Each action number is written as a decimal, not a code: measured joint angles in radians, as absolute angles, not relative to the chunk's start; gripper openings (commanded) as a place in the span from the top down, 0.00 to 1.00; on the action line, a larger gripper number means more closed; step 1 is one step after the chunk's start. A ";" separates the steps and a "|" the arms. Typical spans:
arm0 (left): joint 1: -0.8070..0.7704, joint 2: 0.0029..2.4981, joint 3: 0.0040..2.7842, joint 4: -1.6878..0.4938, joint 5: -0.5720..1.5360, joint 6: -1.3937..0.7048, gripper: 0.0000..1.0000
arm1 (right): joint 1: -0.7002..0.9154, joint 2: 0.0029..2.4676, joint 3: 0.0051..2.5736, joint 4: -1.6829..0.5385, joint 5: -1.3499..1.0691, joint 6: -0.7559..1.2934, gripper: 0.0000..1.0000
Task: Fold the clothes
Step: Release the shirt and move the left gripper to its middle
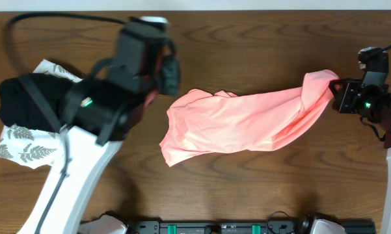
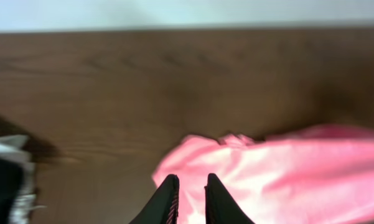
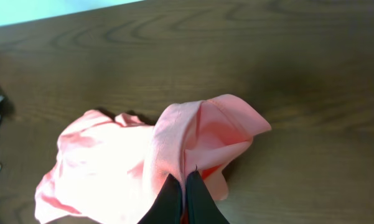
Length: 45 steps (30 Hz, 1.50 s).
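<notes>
From overhead, the T-shirt point(image 1: 241, 127) lies bunched in a long band on the table point(image 1: 260, 39), one end lifted into the right gripper point(image 1: 337, 90) and the rest trailing away from its fingers towards your left arm point(image 1: 117, 91). That arm leans in high up, just beyond the band's far end and hides its own fingers here. A black garment point(image 1: 26, 101) and a white leaf-print garment point(image 1: 32, 149) sit behind it, well apart from the shirt. In the left wrist view, the left gripper point(image 2: 191, 182) points down at the shirt's near edge. Its fingers stand a little apart, pink cloth shows beyond the gap, and nothing looks pinched. In the right wrist view, the right fingers are closed on a gathered fold, and cloth bulges just ahead of the tips. Expect the fabric to be thin, light and limp: it will likely sag, drag and bunch rather than hold a crease. Take it at a hem or a shoulder corner, one layer if you can.
</notes>
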<state>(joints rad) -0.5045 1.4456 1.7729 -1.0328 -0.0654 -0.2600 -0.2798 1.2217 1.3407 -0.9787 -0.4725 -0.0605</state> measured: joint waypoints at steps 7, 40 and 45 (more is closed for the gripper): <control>-0.616 1.562 1.685 -1.037 0.052 -0.335 0.60 | -0.280 1.222 1.341 -0.979 -0.451 -0.087 0.99; -1.023 1.908 1.299 -0.473 0.065 -0.117 0.32 | -0.280 1.230 1.341 -0.974 -0.369 -0.059 0.99; -1.023 1.919 1.299 -0.461 -0.038 -0.100 0.49 | -0.280 1.230 1.341 -0.977 -0.369 -0.059 0.99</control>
